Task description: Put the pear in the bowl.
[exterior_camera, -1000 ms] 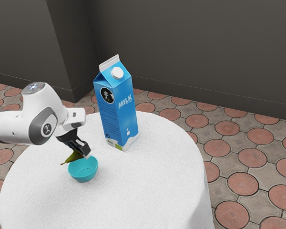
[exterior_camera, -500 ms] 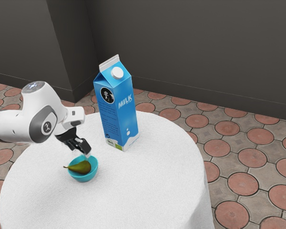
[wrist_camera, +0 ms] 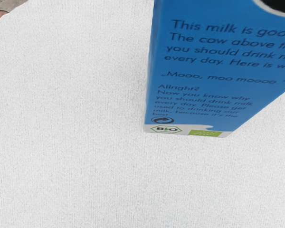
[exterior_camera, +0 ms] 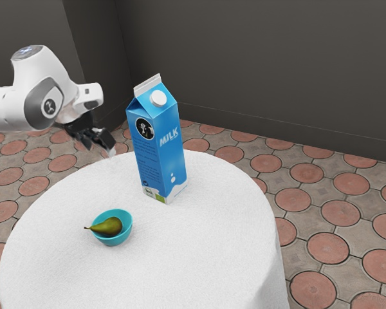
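Black and empty, the end effector [exterior_camera: 98, 147] hangs in the air with its two fingers apart. The white arm [exterior_camera: 42, 96] comes in behind it from the exterior view's left. On the exterior view's right of the end effector, the blue milk carton [exterior_camera: 159, 145] stands upright; the wrist view shows its printed side and the green marks near its base. Lower down, well apart from the end effector, the pear [exterior_camera: 109, 226] lies on its side in the teal bowl [exterior_camera: 120, 239], its stem poking past the rim toward the exterior view's left. White cloth covers the round table [exterior_camera: 199, 251]. Reddish round tiles [exterior_camera: 328, 248] pattern the floor beyond, up to a dark wall [exterior_camera: 270, 64].
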